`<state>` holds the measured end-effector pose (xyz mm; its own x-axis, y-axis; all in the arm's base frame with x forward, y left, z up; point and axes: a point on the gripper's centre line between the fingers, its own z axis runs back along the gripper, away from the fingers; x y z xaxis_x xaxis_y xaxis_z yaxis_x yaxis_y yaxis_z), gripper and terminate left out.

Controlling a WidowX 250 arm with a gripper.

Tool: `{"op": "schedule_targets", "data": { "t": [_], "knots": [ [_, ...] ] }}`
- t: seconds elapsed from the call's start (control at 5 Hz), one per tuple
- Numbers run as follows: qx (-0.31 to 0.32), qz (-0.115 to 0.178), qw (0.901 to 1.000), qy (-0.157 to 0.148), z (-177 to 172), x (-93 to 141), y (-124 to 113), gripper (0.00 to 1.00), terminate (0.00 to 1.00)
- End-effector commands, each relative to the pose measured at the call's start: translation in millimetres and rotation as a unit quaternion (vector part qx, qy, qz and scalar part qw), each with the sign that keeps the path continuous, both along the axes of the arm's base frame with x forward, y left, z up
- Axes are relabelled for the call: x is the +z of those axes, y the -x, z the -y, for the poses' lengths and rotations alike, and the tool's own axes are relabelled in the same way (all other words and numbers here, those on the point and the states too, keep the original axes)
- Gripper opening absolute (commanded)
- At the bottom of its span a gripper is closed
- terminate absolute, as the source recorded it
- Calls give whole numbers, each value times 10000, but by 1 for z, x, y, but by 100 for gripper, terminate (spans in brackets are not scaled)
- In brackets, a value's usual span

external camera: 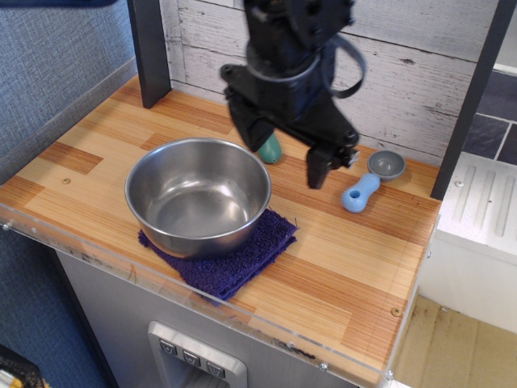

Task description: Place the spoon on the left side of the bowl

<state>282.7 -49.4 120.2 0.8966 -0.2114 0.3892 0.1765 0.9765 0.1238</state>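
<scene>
The spoon (361, 192) lies on the wooden counter at the right, its light-blue handle toward the front and its grey cup head toward the back wall. The shiny steel bowl (151, 170) stands at centre-left on a purple cloth. My gripper (283, 153) hangs above the counter between the bowl's right rim and the spoon. It is open and empty; its right finger (316, 170) is a little left of the spoon's handle and apart from it.
A folded purple cloth (240, 258) lies under the bowl. A dark-green oval lump (271, 149) sits behind the bowl's right rim. A dark post (149, 50) stands at the back left. The counter's front edge (242, 319) has a clear plastic lip.
</scene>
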Motion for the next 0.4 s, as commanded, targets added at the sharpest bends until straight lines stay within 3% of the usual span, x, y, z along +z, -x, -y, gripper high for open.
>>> {"op": "schedule_targets", "data": {
  "t": [0.0,0.2],
  "knots": [
    [62,127,9999,-34,15,1,-38,100,0],
    [51,-86,9999,134,27,-24,-57,100,0]
  ]
}}
